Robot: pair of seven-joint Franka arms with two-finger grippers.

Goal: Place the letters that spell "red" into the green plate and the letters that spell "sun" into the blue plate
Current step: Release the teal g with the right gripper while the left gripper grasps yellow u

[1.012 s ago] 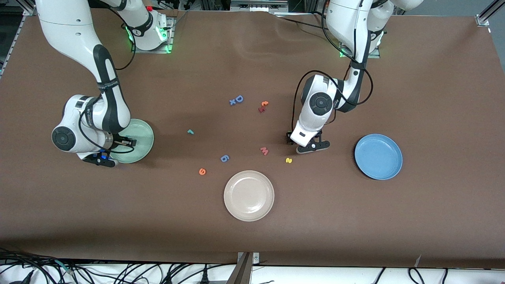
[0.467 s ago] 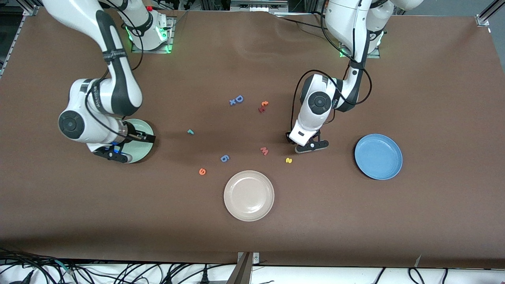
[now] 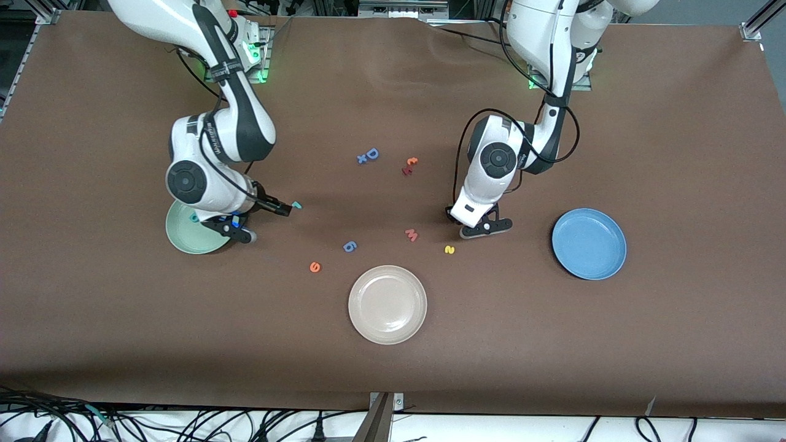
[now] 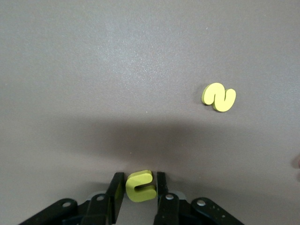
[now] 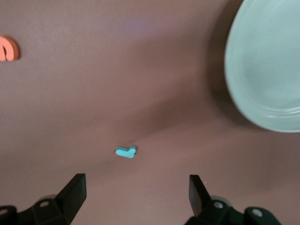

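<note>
Your yellow arch-shaped letter (image 4: 140, 186) sits clamped between the left gripper (image 4: 139, 194) fingers; the right gripper (image 5: 136, 193), spread wide, hovers over the teal r (image 5: 126, 152).

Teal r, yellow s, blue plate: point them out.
teal r (image 5: 126, 152), right wrist view, middle of the letter's stem.
yellow s (image 4: 219, 97), left wrist view, centre of the letter.
blue plate (image 3: 589, 244), front view, bare floor of the plate.

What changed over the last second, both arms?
Right end effector left the green plate and swung, open, toward the teal r. Left end effector closed on the yellow arch letter without travelling. Everything else stayed put.
</note>
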